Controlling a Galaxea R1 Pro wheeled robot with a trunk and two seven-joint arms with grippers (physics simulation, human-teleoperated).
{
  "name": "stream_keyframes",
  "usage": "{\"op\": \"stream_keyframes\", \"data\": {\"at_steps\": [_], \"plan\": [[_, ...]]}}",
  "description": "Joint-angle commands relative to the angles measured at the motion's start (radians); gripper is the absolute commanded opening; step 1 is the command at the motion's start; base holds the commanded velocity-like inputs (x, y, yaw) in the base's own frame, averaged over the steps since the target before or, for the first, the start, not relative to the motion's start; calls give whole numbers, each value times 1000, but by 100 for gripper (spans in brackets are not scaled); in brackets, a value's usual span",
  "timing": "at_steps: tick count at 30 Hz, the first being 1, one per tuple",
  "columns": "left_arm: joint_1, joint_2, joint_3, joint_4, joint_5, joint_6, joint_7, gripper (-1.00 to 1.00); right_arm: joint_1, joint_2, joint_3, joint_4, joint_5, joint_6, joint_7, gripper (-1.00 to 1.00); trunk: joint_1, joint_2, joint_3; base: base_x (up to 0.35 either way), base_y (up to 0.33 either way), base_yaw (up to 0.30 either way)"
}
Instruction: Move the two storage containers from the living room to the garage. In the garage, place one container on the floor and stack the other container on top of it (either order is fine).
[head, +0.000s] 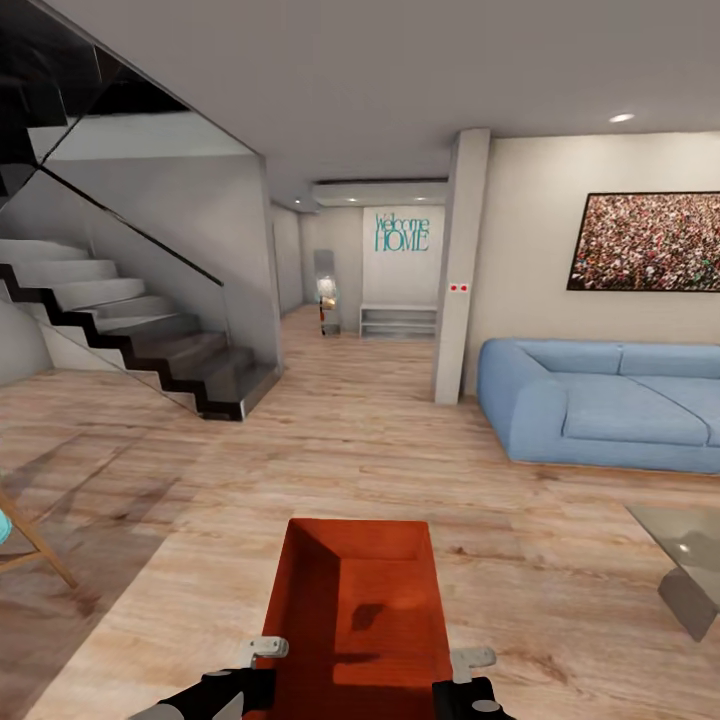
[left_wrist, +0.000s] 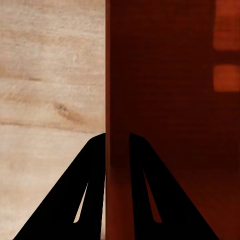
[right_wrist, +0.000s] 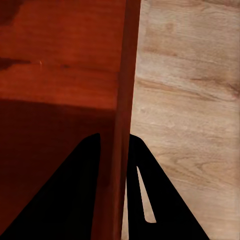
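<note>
**A:** Closest in, how is the load held?

**B:** One storage container hangs between the arms. The left gripper is clamped on the container's left wall, one finger inside, one outside; the right gripper grips the right wall in the same way. Holding opposite walls probably keeps the open bin level and centred in front of the trunk while the base drives.

**A:** Is it on the ground?

**B:** I judge it is carried above the wood plank floor; both wrist views show planks past the wall edge.

**A:** How many bins?

**B:** One here, and it looks empty. The task names two, so one is still to be fetched or already moved; I cannot tell which.

**A:** Around it?

**B:** One glass coffee tabletop at the right, and one wooden leg of some furniture at the left edge. Further back are one blue sofa, one staircase and one pillar. Farthest, a hallway ends at a "Welcome HOME" sign.

**A:** So where is this?

**B:** Likely the living room, with the garage not reached yet.
</note>
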Motion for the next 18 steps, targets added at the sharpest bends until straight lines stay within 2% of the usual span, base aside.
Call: {"op": "stream_keyframes", "data": {"at_steps": [1, 18], "plan": [[-1, -1, -2, -2, -8, 3, 4, -100, -1, -8, 13, 4, -21, -6, -11, -100, 1, -1, -1, 324, 0, 0], [0, 1, -2, -2, -8, 3, 4, -100, -1, -8, 13, 4, -21, -6, -11, -100, 1, -1, -1, 323, 0, 0]]}}
